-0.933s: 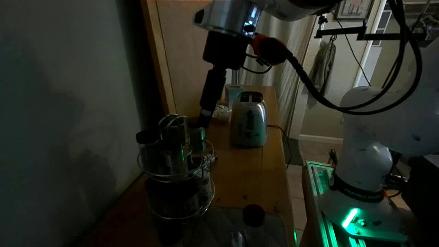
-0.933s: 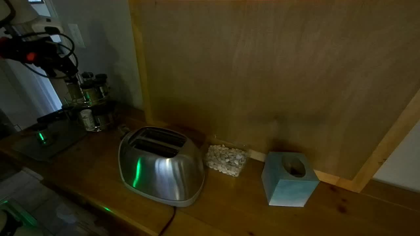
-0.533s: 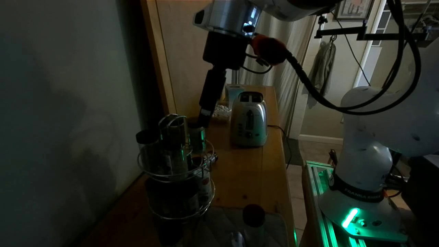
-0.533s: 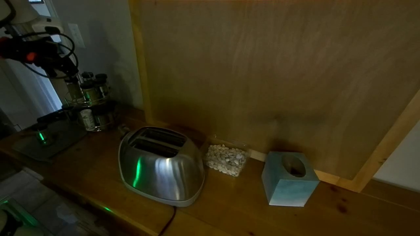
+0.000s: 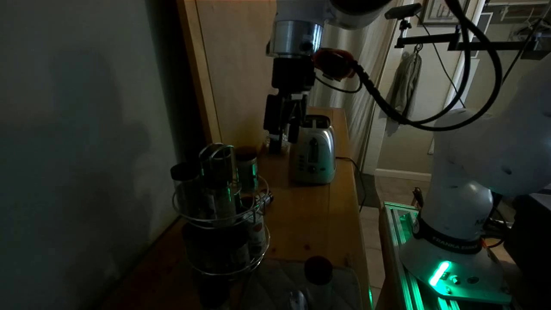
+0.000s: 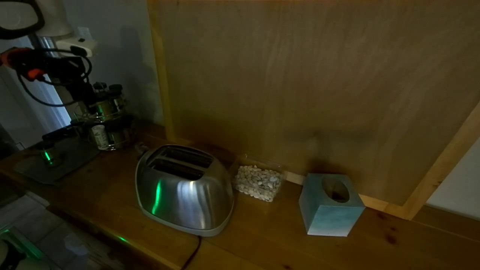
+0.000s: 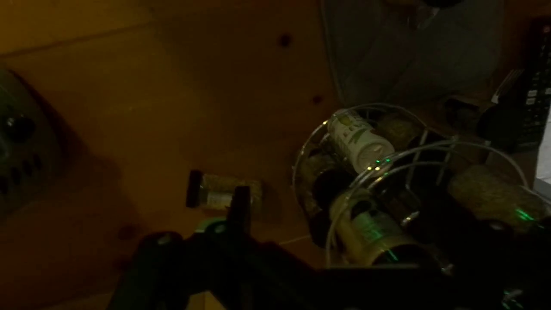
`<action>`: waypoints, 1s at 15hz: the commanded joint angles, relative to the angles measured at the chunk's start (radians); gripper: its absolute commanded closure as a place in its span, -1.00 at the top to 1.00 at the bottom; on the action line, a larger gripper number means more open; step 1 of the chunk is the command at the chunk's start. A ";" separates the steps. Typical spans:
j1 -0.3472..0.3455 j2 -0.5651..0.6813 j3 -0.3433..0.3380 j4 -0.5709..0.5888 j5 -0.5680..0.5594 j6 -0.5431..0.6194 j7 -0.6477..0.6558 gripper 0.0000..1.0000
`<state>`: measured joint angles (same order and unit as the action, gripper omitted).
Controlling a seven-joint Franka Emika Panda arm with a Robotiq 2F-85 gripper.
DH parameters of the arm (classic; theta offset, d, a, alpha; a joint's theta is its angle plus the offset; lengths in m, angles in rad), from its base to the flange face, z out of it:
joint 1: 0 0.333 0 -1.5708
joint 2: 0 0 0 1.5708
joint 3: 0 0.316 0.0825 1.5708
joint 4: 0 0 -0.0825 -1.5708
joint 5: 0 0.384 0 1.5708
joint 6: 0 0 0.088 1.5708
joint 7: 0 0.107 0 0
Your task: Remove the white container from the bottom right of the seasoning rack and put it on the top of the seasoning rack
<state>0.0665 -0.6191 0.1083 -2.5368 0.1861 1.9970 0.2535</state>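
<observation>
Here, in an exterior view, we find the seasoning rack [image 5: 220,274], then the white container [image 5: 256,233] in its lower tier at lower centre, then the gripper [image 5: 284,144] higher up; wide or narrow, we cannot tell. In the wrist view, the white container lies upper right of the gripper, its long axis slanting rightward and down.

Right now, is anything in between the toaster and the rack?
Yes, a jar lies on its side between the toaster and the rack, its dark lid towards the toaster. The wrist view shows it.
</observation>
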 commanded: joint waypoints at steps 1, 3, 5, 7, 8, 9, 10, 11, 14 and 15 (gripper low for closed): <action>-0.056 -0.001 -0.015 -0.007 0.017 -0.101 0.099 1.00; -0.079 0.006 -0.021 -0.016 0.035 -0.148 0.149 1.00; -0.097 0.016 -0.025 -0.029 0.055 -0.184 0.200 1.00; -0.118 0.030 -0.017 -0.057 0.071 -0.186 0.265 1.00; -0.127 0.043 -0.009 -0.079 0.080 -0.170 0.302 1.00; -0.116 0.053 -0.030 -0.086 0.132 -0.177 0.293 1.00; -0.118 0.028 -0.013 -0.071 0.071 -0.176 0.262 1.00; -0.119 0.038 -0.015 -0.083 0.092 -0.176 0.269 1.00; -0.119 0.054 -0.018 -0.086 0.106 -0.178 0.278 1.00; -0.119 0.054 -0.018 -0.086 0.107 -0.178 0.280 1.00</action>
<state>-0.0427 -0.5653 0.0817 -2.6251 0.2892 1.8235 0.5377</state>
